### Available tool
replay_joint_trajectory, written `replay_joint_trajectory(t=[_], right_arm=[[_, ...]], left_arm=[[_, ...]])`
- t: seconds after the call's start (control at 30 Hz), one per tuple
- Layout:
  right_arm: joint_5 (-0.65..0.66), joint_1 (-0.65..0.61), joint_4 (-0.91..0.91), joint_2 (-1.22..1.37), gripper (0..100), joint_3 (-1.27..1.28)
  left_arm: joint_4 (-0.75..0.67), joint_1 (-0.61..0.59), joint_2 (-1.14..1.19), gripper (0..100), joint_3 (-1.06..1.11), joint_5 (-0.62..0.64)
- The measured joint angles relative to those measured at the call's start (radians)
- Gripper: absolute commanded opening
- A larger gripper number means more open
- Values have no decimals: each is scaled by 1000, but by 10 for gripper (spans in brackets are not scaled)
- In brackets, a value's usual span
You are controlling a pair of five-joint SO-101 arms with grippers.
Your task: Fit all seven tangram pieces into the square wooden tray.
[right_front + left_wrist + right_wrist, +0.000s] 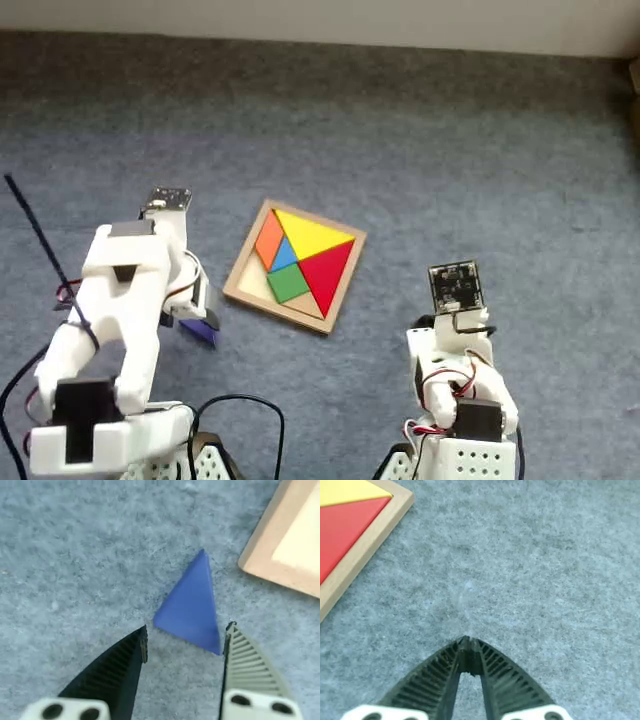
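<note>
The square wooden tray (238,279) lies on the grey carpet in the middle, holding yellow (310,237), red (329,275), orange (268,242), small blue (285,254) and green (288,284) pieces. A blue triangle (192,605) lies flat on the carpet just left of the tray, near the tray's corner (260,555). My left gripper (185,640) is open, its fingers on either side of the triangle's near edge, not touching it. In the high view this triangle (198,331) peeks out beside the left arm. My right gripper (467,647) is shut over bare carpet, right of the tray's edge (365,547).
Bare wood shows in the tray's lower-left part (255,289). Grey carpet (450,160) stretches all around. A black cable (35,235) runs at the far left, and the arm bases stand at the front edge.
</note>
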Motion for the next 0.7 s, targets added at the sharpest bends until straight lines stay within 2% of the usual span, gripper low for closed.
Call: replay_joint_trajectory(t=[0.33, 0.5, 0.7], right_arm=[[0, 0, 0, 0, 6, 0], [0, 0, 0, 0, 6, 0], [0, 0, 0, 0, 6, 0]], left_arm=[[-61, 0, 74, 251, -28, 35], [-61, 46, 74, 181, -28, 41], [-61, 57, 74, 224, -28, 44]])
